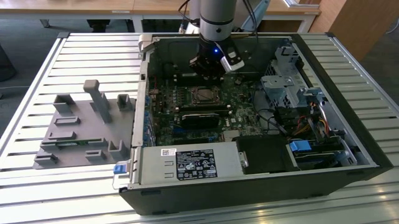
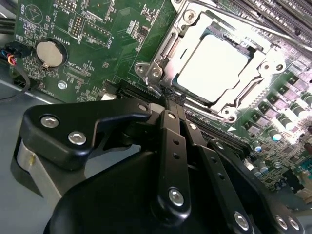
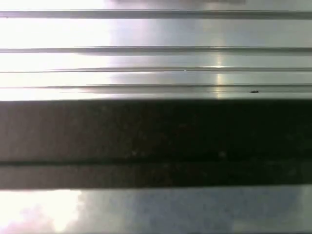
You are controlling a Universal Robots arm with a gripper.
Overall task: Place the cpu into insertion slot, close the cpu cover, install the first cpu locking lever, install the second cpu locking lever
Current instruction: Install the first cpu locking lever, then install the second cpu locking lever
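Note:
The cpu [image 2: 212, 66], a pale silvery square, lies flat in the insertion slot [image 2: 161, 68] on the green motherboard. The cpu cover [image 2: 265, 56], a thin metal frame, lies down around it, with the chip showing through its window. My gripper [image 2: 170, 100] is shut with nothing between its black fingers. Its tip hovers right at one corner of the socket, beside a thin metal lever bar [image 2: 168, 46]. In the exterior view my gripper [image 1: 209, 74] hangs inside the open computer case, just behind the socket with the cpu [image 1: 204, 95].
A power supply box [image 1: 190, 165] with a black label fills the case's front. A long black block [image 1: 199, 119] lies in front of the socket. Drive cage and cables [image 1: 293, 93] stand toward the exterior view's right. A grey fixture [image 1: 81, 126] rests on the slatted table. A coin battery [image 2: 50, 53] sits nearby.

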